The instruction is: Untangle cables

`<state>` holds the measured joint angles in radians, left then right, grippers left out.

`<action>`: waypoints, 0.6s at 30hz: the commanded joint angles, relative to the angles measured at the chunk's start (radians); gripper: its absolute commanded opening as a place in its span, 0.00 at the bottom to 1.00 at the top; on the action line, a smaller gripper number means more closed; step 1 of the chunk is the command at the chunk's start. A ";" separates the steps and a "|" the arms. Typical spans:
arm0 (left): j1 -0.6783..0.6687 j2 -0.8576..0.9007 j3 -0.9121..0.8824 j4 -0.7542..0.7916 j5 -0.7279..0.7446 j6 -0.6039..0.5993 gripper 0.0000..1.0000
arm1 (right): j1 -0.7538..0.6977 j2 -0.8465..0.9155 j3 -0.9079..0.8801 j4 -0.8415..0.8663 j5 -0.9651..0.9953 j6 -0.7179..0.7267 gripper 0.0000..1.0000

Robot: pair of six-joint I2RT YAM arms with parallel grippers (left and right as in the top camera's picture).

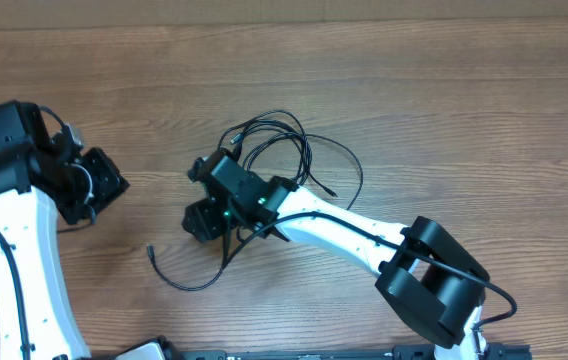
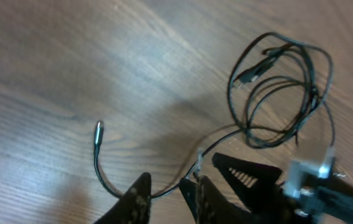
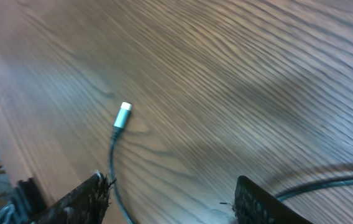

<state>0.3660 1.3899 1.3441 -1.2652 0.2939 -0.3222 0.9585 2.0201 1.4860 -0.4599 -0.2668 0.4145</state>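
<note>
The cables (image 1: 274, 150) lie as a loose black tangle of loops at the table's middle, seen too in the left wrist view (image 2: 280, 79). One strand trails to the lower left and ends in a silvery plug (image 1: 151, 252) (image 2: 99, 129) (image 3: 124, 113). My right gripper (image 1: 197, 195) (image 3: 170, 205) hovers at the tangle's left edge, jaws wide open. The trailing strand runs just inside its left finger (image 3: 83, 199), untouched. My left gripper (image 1: 117, 185) (image 2: 167, 193) stays far left, apart from the cables, jaws slightly open and empty.
The wooden table (image 1: 444, 100) stretches around the tangle. My right arm (image 1: 364, 235) crosses from the bottom right. The same trailing strand (image 3: 325, 182) curves past the right finger in the right wrist view.
</note>
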 commanded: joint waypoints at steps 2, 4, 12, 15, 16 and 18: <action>-0.006 0.003 -0.060 0.005 -0.045 -0.021 0.27 | 0.052 0.049 0.076 -0.018 -0.022 -0.106 0.64; -0.002 0.005 -0.066 0.004 -0.070 -0.022 0.21 | 0.076 0.067 0.076 -0.028 0.000 -0.178 0.65; 0.179 -0.032 -0.066 0.002 -0.065 -0.111 0.22 | 0.159 0.118 0.073 -0.002 0.096 -0.429 0.66; 0.240 -0.029 -0.066 -0.017 -0.070 -0.123 0.47 | 0.196 0.153 0.073 0.056 0.153 -0.495 0.67; 0.252 -0.028 -0.066 -0.021 -0.078 -0.123 0.64 | 0.205 0.160 0.073 0.067 0.178 -0.499 0.67; 0.264 -0.028 -0.066 -0.024 -0.094 -0.123 1.00 | 0.222 0.179 0.073 0.086 0.225 -0.499 0.68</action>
<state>0.6163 1.3838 1.2816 -1.2861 0.2241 -0.4175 1.1564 2.1643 1.5467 -0.3893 -0.1295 -0.0105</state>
